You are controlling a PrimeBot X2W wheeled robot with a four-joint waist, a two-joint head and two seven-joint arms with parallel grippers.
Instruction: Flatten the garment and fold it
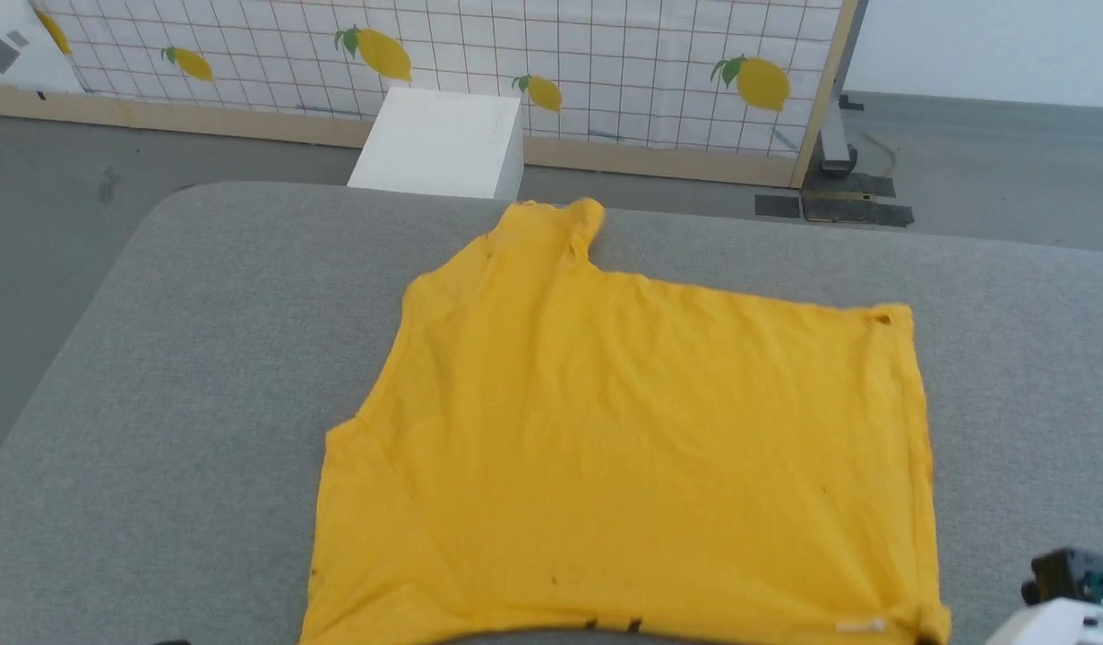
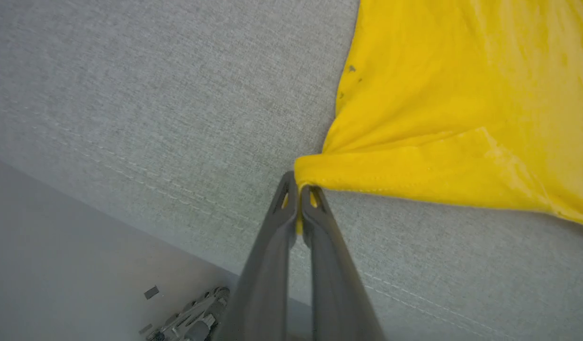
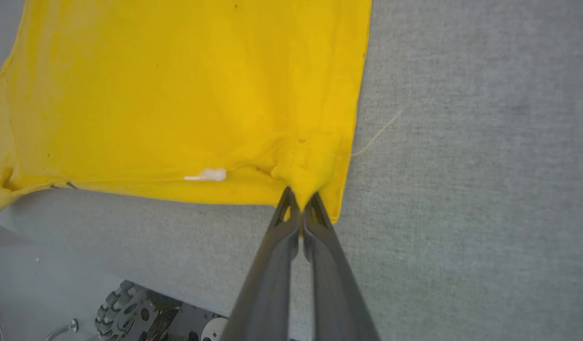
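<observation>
My left gripper [image 2: 299, 190] and right gripper [image 3: 300, 195] each have two long dark-grey fingers [image 2: 267, 270], slotted near the tip. Below-left of the right gripper shows my toothed grey wheel [image 3: 124, 309], with a round white cap [image 3: 215, 329] just beside it. My forearm shell [image 1: 1053, 625] is white and carries a dark block [image 1: 1060, 571].

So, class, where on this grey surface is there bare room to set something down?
Widest: grey surface left of the garment, out to its rounded edge. Also the strip right of the garment. Crowded: near edge, where left gripper and right gripper pinch its corners.
</observation>
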